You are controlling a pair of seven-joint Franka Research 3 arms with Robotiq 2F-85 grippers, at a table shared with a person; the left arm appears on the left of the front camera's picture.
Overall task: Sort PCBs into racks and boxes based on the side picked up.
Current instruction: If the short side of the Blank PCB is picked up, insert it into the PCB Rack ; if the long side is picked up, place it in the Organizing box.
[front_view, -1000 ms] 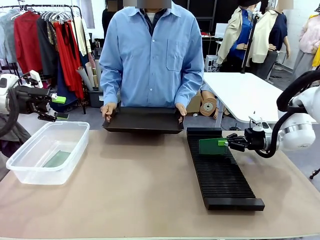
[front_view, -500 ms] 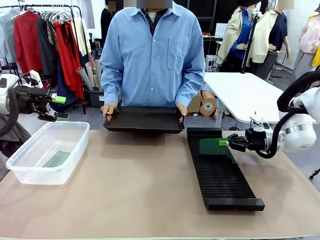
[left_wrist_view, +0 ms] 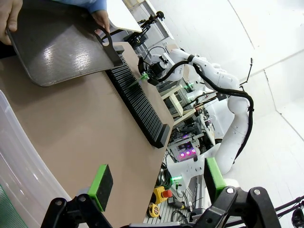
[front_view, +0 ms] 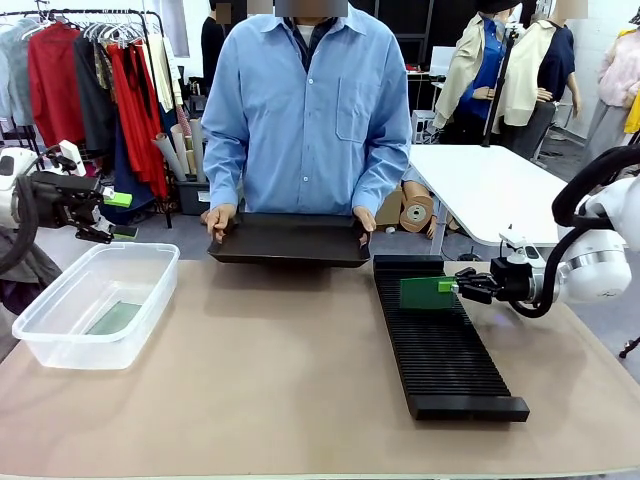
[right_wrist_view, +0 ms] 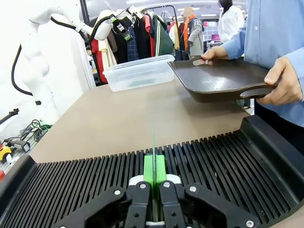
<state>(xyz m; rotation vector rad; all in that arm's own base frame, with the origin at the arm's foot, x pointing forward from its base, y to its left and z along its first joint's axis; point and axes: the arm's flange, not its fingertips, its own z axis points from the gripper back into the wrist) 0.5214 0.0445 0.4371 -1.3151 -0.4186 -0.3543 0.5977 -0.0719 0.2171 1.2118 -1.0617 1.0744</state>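
— Right wrist view: where's the PCB (right_wrist_view: 153, 142)?

— Edge-on in my right gripper (right_wrist_view: 154, 186), clamped tight, standing in a groove of the rack (front_view: 440, 345) toward its far end.

— Risk?

— If I let go while it is badly seated in the groove, it may tip. My left gripper (left_wrist_view: 156, 181) waits wide open, empty, above the box (front_view: 95, 305).

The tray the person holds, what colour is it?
Black tray, clearest in the right wrist view.
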